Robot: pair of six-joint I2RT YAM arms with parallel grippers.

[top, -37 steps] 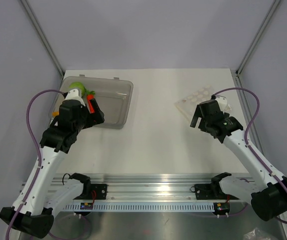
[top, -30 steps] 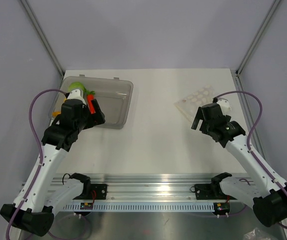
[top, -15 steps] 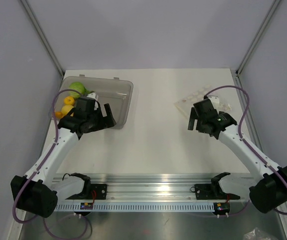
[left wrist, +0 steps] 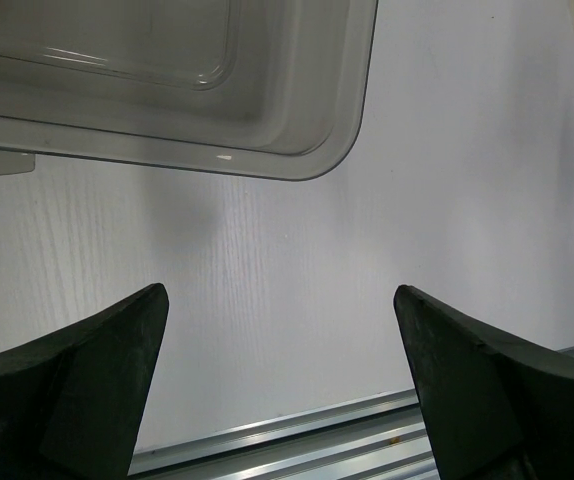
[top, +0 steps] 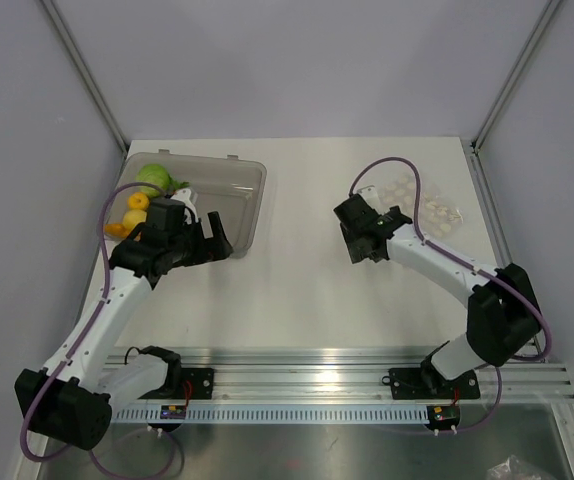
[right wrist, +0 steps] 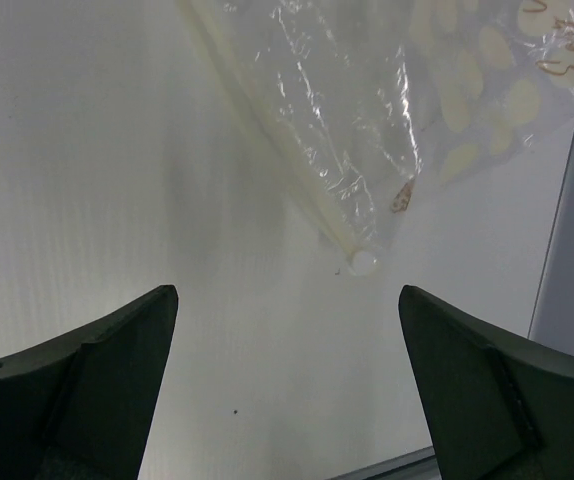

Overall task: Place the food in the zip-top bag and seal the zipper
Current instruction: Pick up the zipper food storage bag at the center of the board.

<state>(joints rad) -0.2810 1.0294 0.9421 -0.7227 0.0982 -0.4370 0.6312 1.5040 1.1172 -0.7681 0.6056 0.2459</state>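
The left jaws stand wide and empty above the near right corner of the grey bin (top: 237, 190), over the table (top: 297, 290). The food (top: 139, 200) sits at the bin's left end: a green fruit (top: 154, 177), yellow pieces and something orange. The right jaws, equally wide and empty, hang just beside the zip-top bag (right wrist: 367, 120). The bag lies flat on the table's right side, its zipper (right wrist: 277, 150) along the edge toward the table's middle.

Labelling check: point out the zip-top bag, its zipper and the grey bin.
zip-top bag (right wrist: 367, 120), right wrist view, clear film.
zipper (right wrist: 312, 205), right wrist view, pale strip's lower stretch.
grey bin (top: 235, 205), top view, bare floor.
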